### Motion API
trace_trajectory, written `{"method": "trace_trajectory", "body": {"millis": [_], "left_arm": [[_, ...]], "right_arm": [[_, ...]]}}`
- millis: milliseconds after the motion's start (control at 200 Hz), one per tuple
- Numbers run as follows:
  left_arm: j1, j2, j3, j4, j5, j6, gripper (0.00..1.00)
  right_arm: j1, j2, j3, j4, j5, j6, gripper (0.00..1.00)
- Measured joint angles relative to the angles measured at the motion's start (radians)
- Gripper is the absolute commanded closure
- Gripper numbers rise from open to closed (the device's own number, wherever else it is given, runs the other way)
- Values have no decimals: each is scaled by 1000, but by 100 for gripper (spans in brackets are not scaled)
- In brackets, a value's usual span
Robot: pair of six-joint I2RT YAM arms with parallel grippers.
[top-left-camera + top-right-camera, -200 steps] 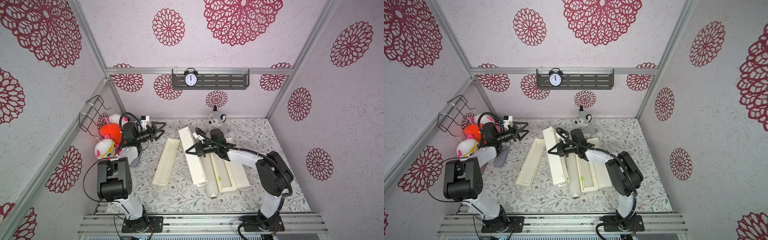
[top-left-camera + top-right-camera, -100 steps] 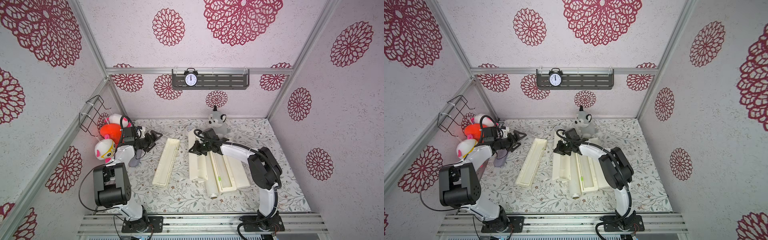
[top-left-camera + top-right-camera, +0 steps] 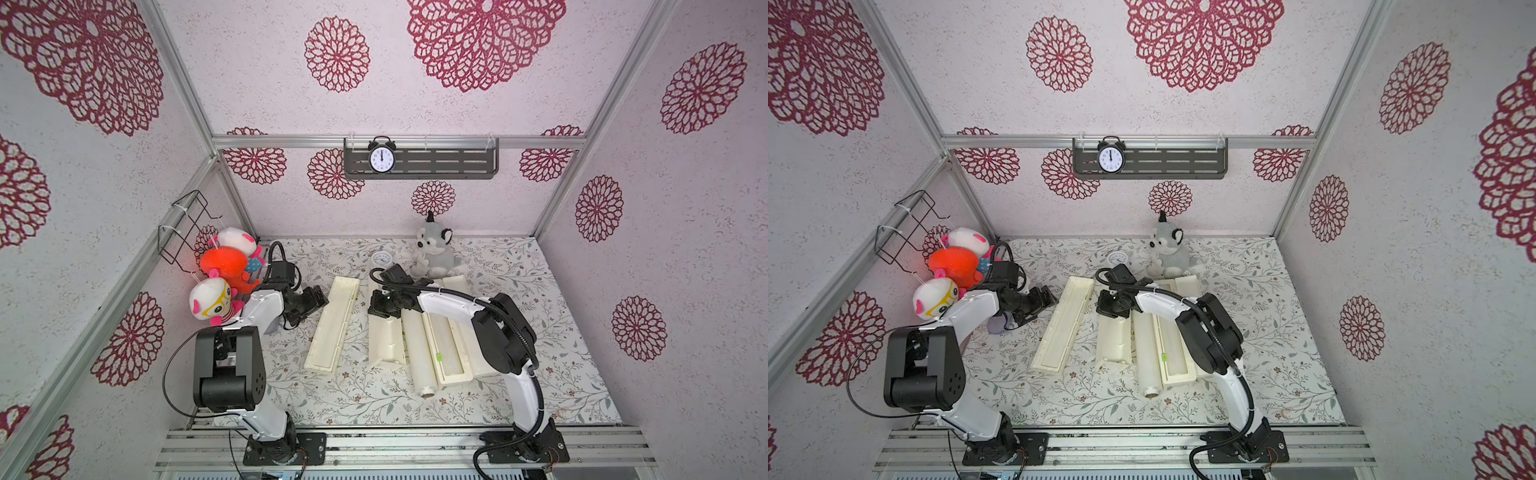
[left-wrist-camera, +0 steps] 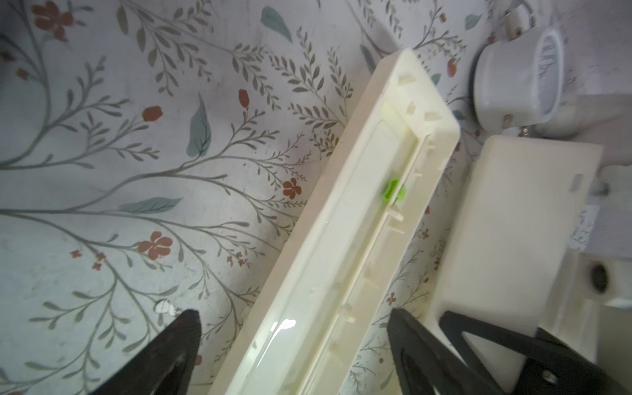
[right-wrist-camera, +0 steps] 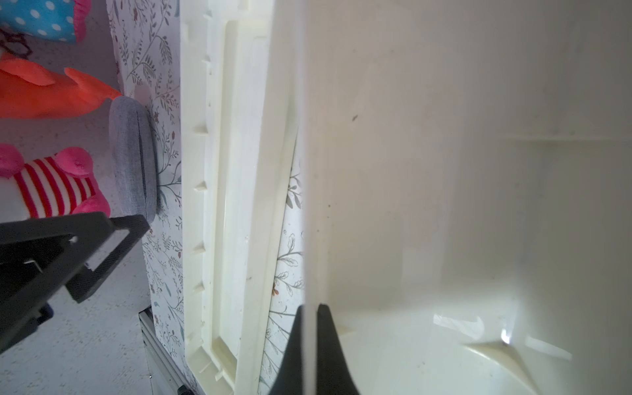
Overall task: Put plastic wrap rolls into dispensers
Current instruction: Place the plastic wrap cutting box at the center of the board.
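Right gripper (image 3: 382, 309) is clenched on the thin long side wall of the middle dispenser (image 3: 386, 340), which lies on the desk (image 3: 540, 332). Left gripper (image 4: 294, 313) is released and holds nothing. It is poised over the left dispenser (image 4: 342, 239), whose green slider (image 4: 394, 191) is visible. One plastic wrap roll (image 3: 419, 353) lies on the desk just beside the middle dispenser.

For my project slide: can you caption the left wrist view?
Open left gripper poised above a long cream dispenser with green slider on the floral tablecloth, a cream box alongside.
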Motion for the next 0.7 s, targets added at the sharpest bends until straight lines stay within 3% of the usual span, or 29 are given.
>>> {"method": "trace_trajectory", "body": {"millis": [70,200,425,701], "left_arm": [[-11,25,0,-14,-29,8,12],[-14,48,0,-43,-66,16,12],[-14,57,1,-48,-81,15,21],[-14,74,-17,-27,-75,-20,34]], "right_arm": [[6,19,16,8,-4,9,80],[21,53,17,14,-14,20,53],[27,60,4,9,-22,11,49],[30,38,14,-69,-3,-90,30]]}}
